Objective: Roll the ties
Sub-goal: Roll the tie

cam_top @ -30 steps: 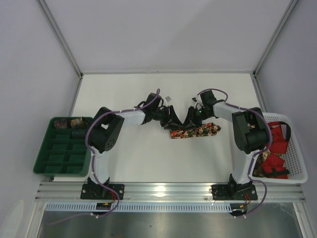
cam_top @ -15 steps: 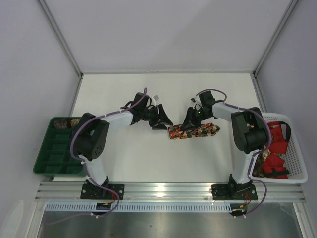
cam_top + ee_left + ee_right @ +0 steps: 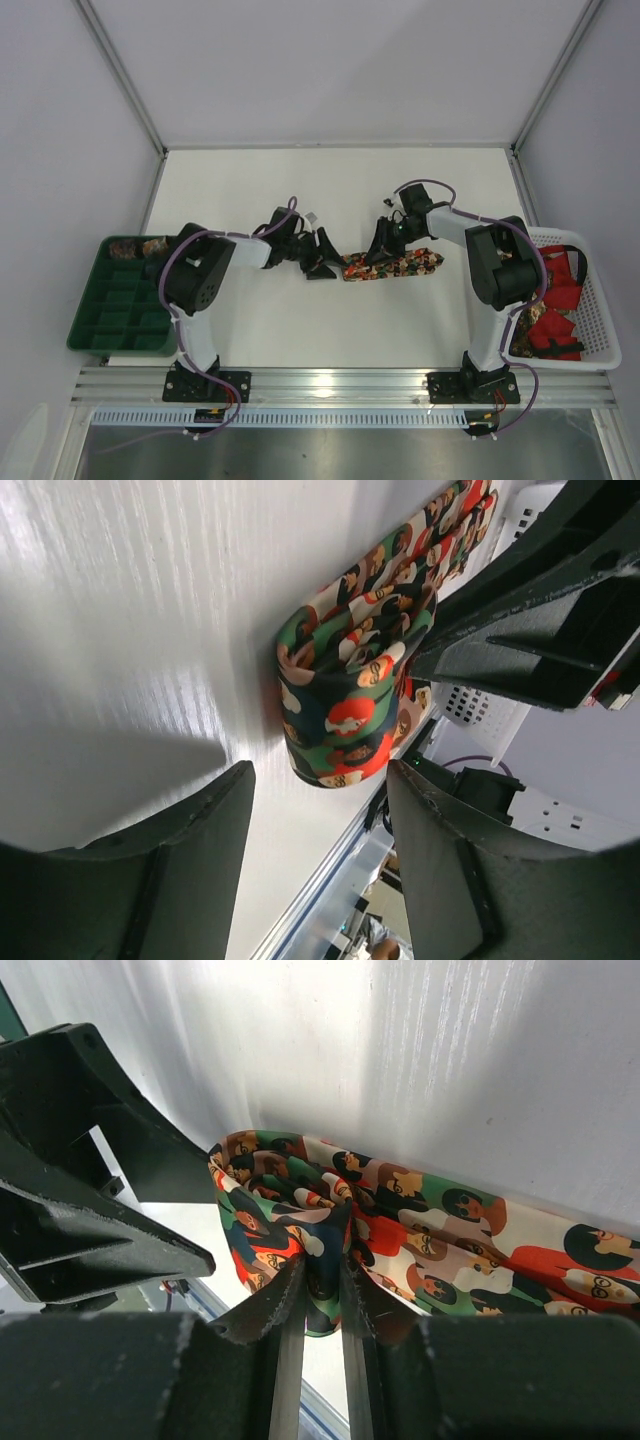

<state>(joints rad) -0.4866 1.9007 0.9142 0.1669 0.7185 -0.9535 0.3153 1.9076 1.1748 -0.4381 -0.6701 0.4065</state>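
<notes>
On tabletop [image 3: 300, 320], right hand [image 3: 378, 256] pinches tie [image 3: 400, 267] at rolled left end; left hand [image 3: 320, 258] spread just left; tray [image 3: 120, 312] left, basket [image 3: 592, 335] right.

Tie [image 3: 345, 695]: dark navy ground, crowded cartoon-face print in red, green, orange and cream, some faces wearing glasses. Tray [image 3: 120, 349]: solid dark green. Basket [image 3: 598, 318]: white, mesh-patterned walls. Fabric [image 3: 562, 292] inside it: bright red with black parts. Table [image 3: 300, 320]: plain white, no pattern.
</notes>
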